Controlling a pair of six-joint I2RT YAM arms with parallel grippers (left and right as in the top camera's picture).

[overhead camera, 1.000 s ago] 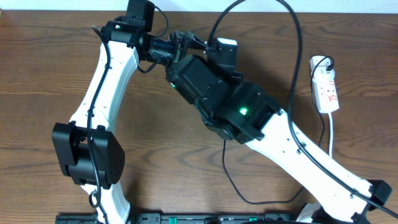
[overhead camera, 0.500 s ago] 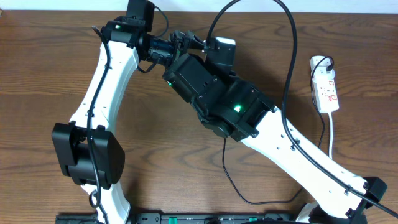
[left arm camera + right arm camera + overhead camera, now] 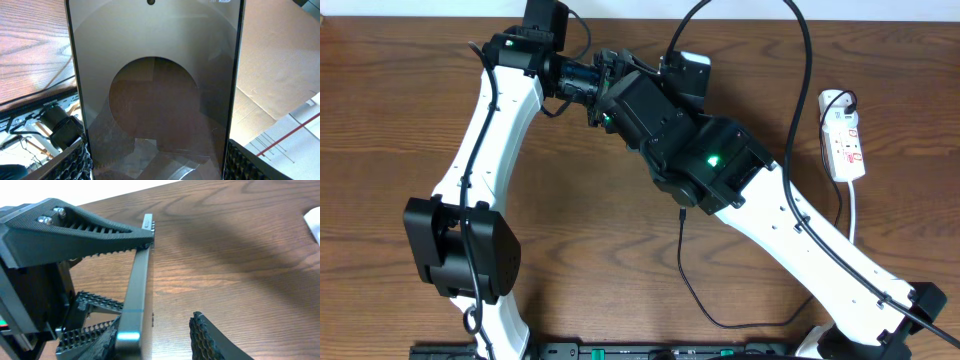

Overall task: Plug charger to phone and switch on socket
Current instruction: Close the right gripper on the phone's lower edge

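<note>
Phone [image 3: 155,100] clamped edgewise by the left gripper [image 3: 155,164] at twelve o'clock, seemingly presenting its end; right gripper [image 3: 157,340] gapes empty, charger [image 3: 685,260] slack toward six.

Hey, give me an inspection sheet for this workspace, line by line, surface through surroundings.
Surface: brown wood table.
Job's things: phone clamped in left tool; socket at the table's right edge, switch state unreadable; charger looped on table, tip visible just below right arm.
Clutter: nothing seen.
Tools: left tool shut on phone; right tool open at the phone's end.
Cables: thick black arm cable arching over right arm; white cord from socket.
Surroundings: cardboard-like sheets beyond phone.
</note>
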